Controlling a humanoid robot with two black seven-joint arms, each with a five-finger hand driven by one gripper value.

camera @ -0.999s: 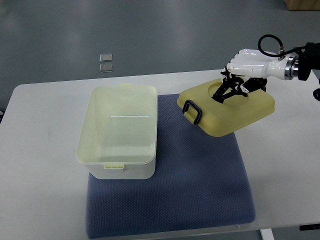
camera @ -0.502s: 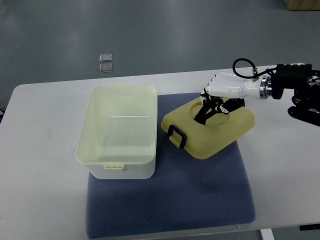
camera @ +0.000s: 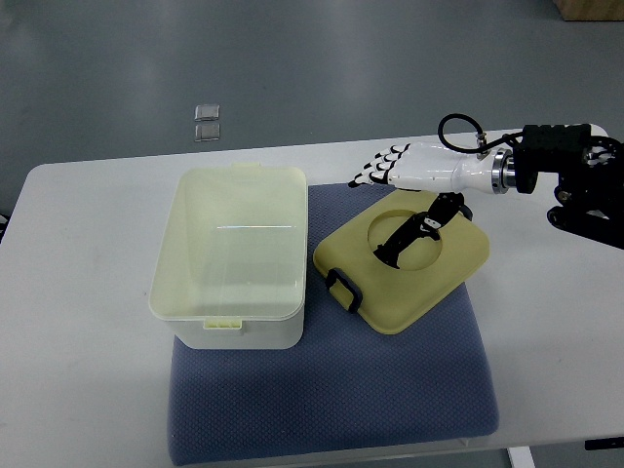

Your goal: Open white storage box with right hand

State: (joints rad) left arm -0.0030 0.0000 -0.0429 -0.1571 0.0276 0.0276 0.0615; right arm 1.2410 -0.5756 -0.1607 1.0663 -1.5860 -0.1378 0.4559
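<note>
Now the lid (camera: 402, 266) is lying flat on the blue mat (camera: 331, 390), beside the open white storage box (camera: 232, 255).
Just above its far edge, the right hand (camera: 390, 168) is hovering, fingers spread, gripping nothing.

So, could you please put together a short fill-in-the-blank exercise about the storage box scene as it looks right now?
1. The lid lies flat on the blue ____.
2. The white storage box stands to the ____ of the lid in the picture.
3. The storage box has no lid on it, so it is ____.
4. The right robot hand has its fingers ____, holding nothing.

Missing words: mat; left; open; spread
</note>
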